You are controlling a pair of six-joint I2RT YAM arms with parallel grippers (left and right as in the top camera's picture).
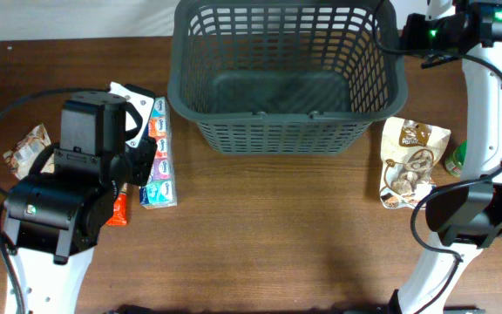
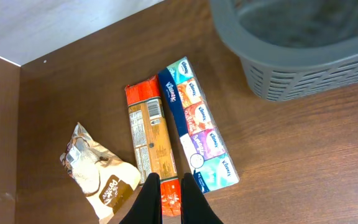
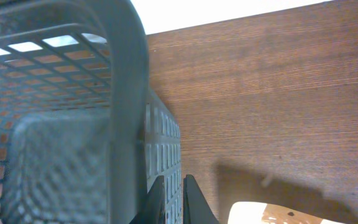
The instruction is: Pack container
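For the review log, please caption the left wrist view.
Left hand hovers over a red-ended snack pack lying between a tissue multipack and a brown pouch, grey basket nearby.

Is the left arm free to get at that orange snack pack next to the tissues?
Probably yes. The left claw hangs right over the orange snack pack, nothing lies on it, and the tissues sit beside it.

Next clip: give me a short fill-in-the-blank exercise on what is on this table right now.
1. The container holds ____ groceries.
2. The multipack of tissue packets lies on the ____ side of the container, by the robot's own sides.
3. The left gripper hangs above the orange-red ____.
4. The tan snack bag lies on the ____, outside the container.

Missing words: no; left; packet; table
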